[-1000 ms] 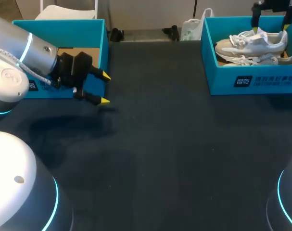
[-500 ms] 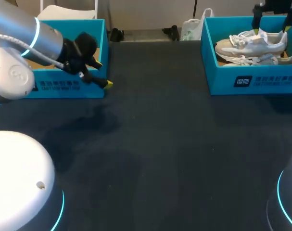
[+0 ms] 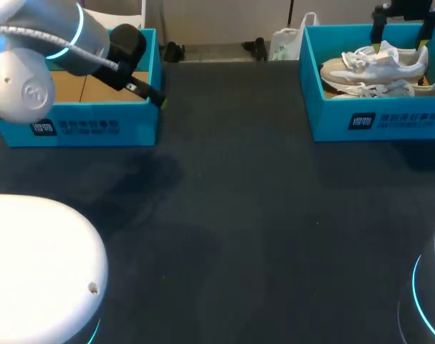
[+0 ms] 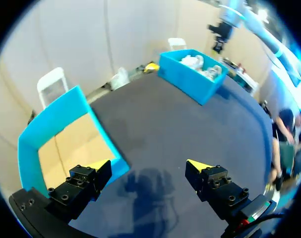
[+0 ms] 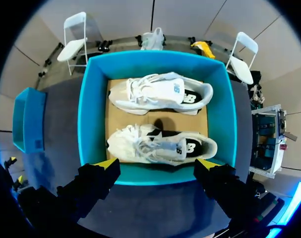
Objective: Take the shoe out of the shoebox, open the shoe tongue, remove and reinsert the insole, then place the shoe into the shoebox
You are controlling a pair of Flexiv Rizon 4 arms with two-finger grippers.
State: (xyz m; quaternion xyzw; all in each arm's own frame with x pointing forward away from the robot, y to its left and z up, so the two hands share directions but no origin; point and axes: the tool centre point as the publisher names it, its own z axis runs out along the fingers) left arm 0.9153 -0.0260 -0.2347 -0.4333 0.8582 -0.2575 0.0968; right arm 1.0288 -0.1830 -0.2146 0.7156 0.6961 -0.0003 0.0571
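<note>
Head view: both shoes [image 3: 375, 63] lay in the far-right shoebox [image 3: 378, 118], my right pincer [image 3: 400, 32] above them. Left wrist: my left pincer [image 4: 150, 171] stood apart beside the empty box [image 4: 46, 134]. Right wrist: fingers apart above the shoes; either start or finish

Open tabletop [image 3: 238, 215] between the two walled boxes: shoebox [image 3: 375, 118] right, second box [image 3: 95, 125] left.

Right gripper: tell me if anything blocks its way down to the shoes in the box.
Nothing visible does. The right gripper hangs open above the blue box, which has no lid, and both white shoes lie uncovered on its cardboard floor.
</note>
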